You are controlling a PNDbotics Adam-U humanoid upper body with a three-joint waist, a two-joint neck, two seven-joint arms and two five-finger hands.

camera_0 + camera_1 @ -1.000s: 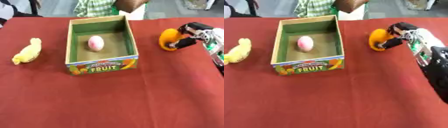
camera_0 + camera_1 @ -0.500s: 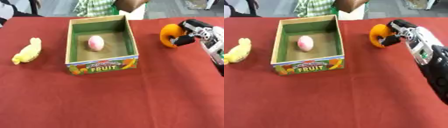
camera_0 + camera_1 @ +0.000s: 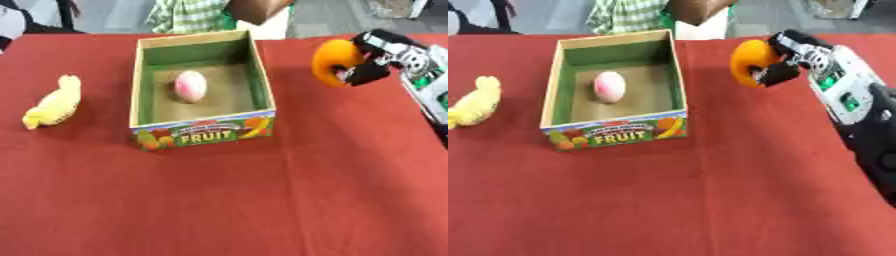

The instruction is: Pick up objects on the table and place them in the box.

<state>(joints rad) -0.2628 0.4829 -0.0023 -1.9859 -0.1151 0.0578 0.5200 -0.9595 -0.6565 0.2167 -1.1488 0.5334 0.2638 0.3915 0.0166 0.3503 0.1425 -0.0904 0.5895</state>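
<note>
Covering nearly everything in view is the red tablecloth (image 3: pixel 262 200), and on it stands the cardboard box (image 3: pixel 203 134), open at the top, with "FRUIT" printed on its near wall. Everything else can be placed from that box. To its right, and raised off the cloth, the right hand (image 3: pixel 787 59) has its fingers curled round an orange fruit (image 3: pixel 750 62), thumb side toward the near edge. Well apart from the box on its left, a yellow toy (image 3: pixel 54 102) lies on the cloth, untouched. Inside the box, toward its far half, rests a pink egg-shaped thing (image 3: pixel 191 86). The left hand does not show in either view.

Carrying looks like the step in hand: the fruit is lifted but not yet over the box. To do it well, the hand should travel leftward high enough that fruit and fingers pass over the right wall without clipping it, then come down over the bare near half of the floor, away from the pink thing. Uncurling the fingers low inside would likely keep the round fruit from rolling or bouncing out.
</note>
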